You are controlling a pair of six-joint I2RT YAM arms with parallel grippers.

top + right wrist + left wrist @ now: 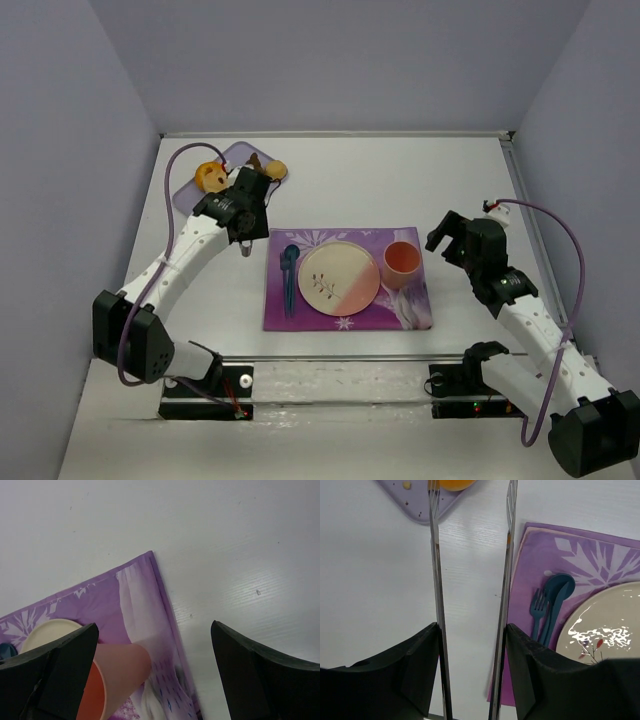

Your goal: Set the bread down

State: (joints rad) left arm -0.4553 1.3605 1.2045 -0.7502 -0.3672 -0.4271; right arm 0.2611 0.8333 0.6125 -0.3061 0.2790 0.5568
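We judge the task barely begun: the bread (451, 483) lies on the lilac tray (415, 501) at the far left of the bench (450, 180), not yet lifted. The left claw (472, 625) is part open and clamps what look like long metal tongs (438, 580), one blade against each black finger. The blades stand apart. Their slotted tips reach to either side of the bread at the top edge of the wrist view, but we cannot tell whether they touch it.

The right claw (154, 625) hangs wide open and empty over the right edge of the purple mat (345, 300), near the pink cup (403, 262).

We take the bare plate (339, 276) in the middle of the mat for the likely goal. It is well apart from the tray, with a blue fork and spoon (551, 605) just beside it. What is left, as we see it: pinch the roll, lift it, carry it across and set it down.
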